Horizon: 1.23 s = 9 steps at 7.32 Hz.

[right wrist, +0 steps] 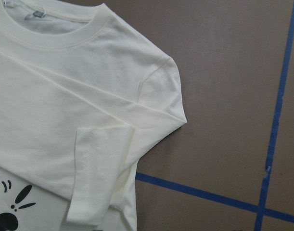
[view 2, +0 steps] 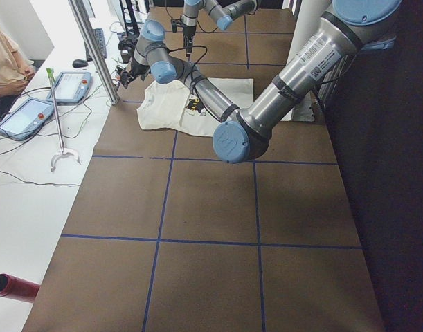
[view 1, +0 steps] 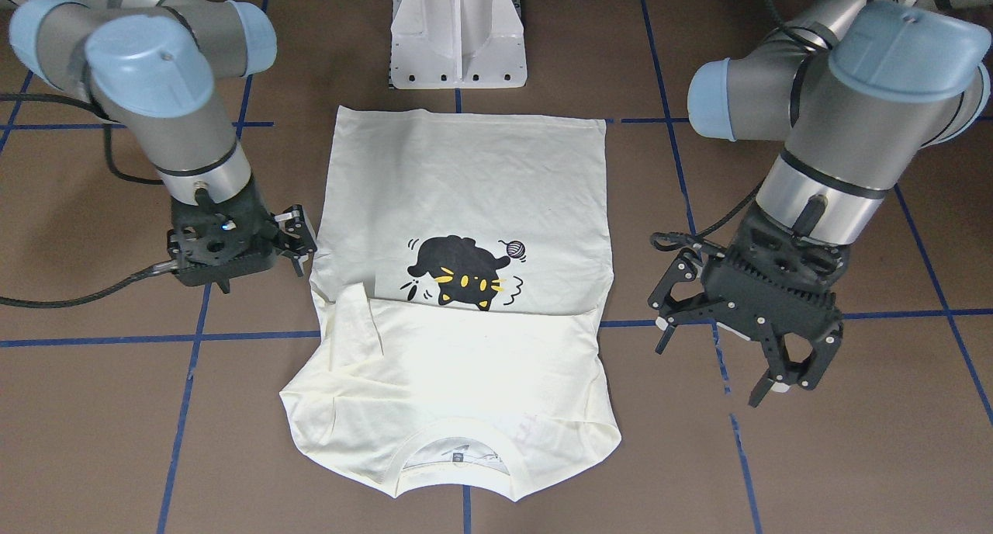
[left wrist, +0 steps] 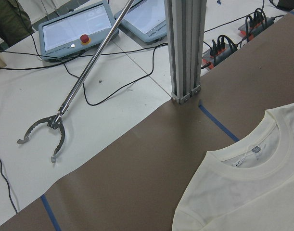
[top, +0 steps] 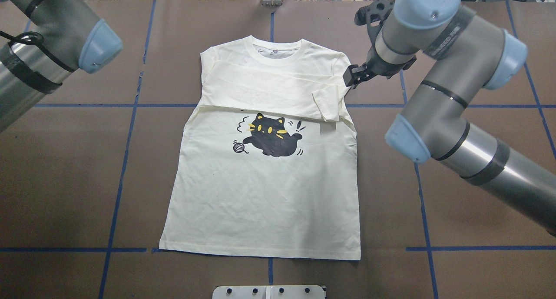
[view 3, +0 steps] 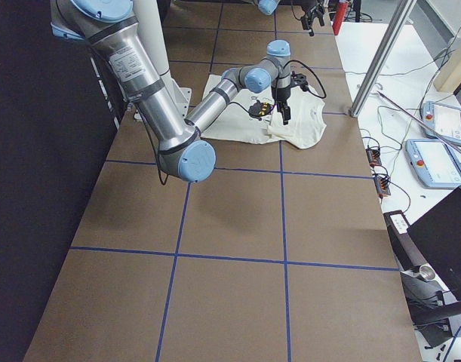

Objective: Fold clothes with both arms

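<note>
Surface: brown table (view 1: 853, 456), marked into squares with blue tape (view 1: 186, 394).
Room: past the table edge stand an aluminium post (left wrist: 185, 48), two touch pendants (left wrist: 74, 31) and a reach-grabber (left wrist: 45, 130) on a white surface.
Left gripper (view 1: 710, 371): tilted down, fingers spread, empty, clear of the cloth.
Right gripper (view 1: 304, 243): low, just beside the folded sleeve (top: 325, 103). I cannot tell whether it is spread or closed.
Shirt (top: 260, 203): flat between the two grippers, print up.
Writing: black cat print (top: 269, 138). The neck label (left wrist: 255, 149) is too small to read.

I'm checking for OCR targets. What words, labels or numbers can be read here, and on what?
No text reads clearly.
Neck label in the collar of the shirt: too small.
Faint reddish print showing through the folded part: illegible.
Sticker on the left arm: blurred.
Touchscreen pendants: blurred.
</note>
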Each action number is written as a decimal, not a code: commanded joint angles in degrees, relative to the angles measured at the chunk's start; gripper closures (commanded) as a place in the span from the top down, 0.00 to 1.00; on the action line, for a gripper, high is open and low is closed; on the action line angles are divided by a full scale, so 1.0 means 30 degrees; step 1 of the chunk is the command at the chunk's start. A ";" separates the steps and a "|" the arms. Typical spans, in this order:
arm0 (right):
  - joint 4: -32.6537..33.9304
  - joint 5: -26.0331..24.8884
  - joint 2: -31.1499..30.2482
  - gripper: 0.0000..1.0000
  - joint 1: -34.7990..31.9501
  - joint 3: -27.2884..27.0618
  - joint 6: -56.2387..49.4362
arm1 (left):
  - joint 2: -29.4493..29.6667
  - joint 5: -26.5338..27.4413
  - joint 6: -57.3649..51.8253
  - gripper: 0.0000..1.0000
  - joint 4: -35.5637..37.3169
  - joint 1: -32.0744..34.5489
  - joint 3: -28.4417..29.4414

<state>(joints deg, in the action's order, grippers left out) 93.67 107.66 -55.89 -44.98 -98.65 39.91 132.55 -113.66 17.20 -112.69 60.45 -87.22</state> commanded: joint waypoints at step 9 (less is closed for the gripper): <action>-0.4241 -0.6968 0.1229 0.68 0.4619 0.4406 -0.0502 | -0.1997 0.0035 0.0156 1.00 -0.0055 -0.0111 -0.2684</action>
<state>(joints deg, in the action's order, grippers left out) 80.92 87.80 -52.39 -31.69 -85.46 38.48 126.89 -113.56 17.59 -112.83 60.14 -95.21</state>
